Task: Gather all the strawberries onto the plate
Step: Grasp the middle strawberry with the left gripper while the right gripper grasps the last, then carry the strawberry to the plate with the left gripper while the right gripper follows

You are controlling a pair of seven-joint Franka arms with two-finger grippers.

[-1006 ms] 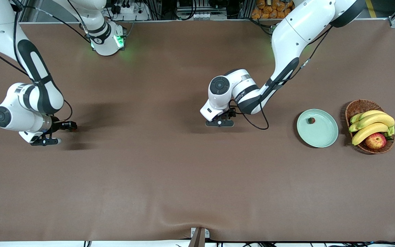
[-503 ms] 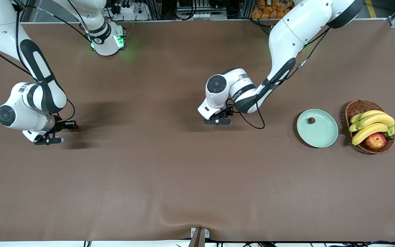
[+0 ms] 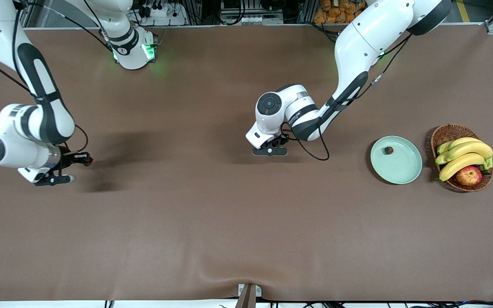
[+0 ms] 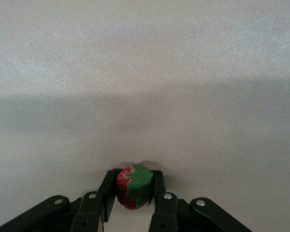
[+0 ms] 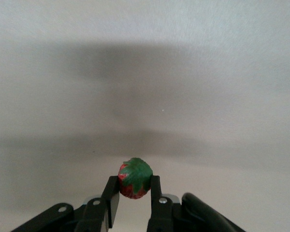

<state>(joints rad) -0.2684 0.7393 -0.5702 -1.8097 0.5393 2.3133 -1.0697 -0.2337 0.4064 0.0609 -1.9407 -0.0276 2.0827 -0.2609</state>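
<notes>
The table (image 3: 229, 222) is wide and brown, with the plate (image 3: 402, 171) toward the left arm's end, just beside a basket (image 3: 443, 132) of bananas (image 3: 464, 156) and an apple (image 3: 469, 175). One strawberry (image 3: 387, 150) already lies in the plate.

The left gripper (image 4: 134, 193) is low at mid-table, fingers clamped on a second strawberry (image 4: 134, 186). The right gripper (image 5: 134, 191), over the right arm's end of the table, pinches the third strawberry (image 5: 134, 178) near the fingertips.

To do this step well, each arm should probably lift straight up before travelling, hold its squeeze steady, and let go low over the plate so the berry does not roll out. The right arm's carry is long, and its tip-hold looks the likelier to slip. The arms should approach the plate in turn to avoid meeting.

No brand, label or writing can be read.
</notes>
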